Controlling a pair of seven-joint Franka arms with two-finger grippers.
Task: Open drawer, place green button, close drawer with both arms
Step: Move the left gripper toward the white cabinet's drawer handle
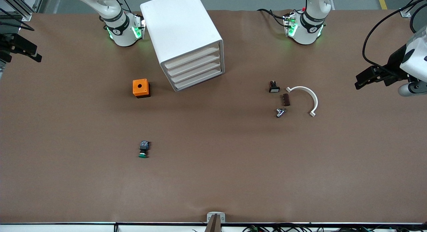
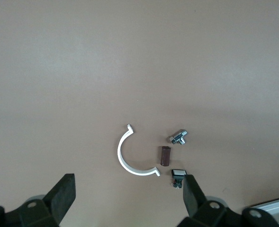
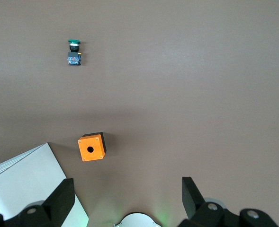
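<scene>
- the button (image 1: 143, 149) lies on its side on the bare brown worktop (image 1: 213, 178), green cap toward the front camera and black blocky body away from it; it is well apart from everything else, which should leave room for fingers to come down around it.
- the drawer (image 1: 196, 71), third of four alike fronts in the white boxy cabinet (image 1: 181, 35), sits flush and shut, so opening it looks like the first step.
- an orange box (image 1: 141, 88) with a round hole in its top stands beside the cabinet, between it and the button.
- toward the left arm's end lie a white-capped button (image 1: 274, 87), a small brown block (image 1: 286, 99), a shiny metal part (image 1: 280, 112) and a white plastic half-ring (image 1: 305, 98), close together.
- the right tool (image 3: 127, 194) hangs high over the orange box area, jaws spread wide and empty.
- the left tool (image 2: 130, 194) hangs high over the cluster of small parts, also spread and empty.
</scene>
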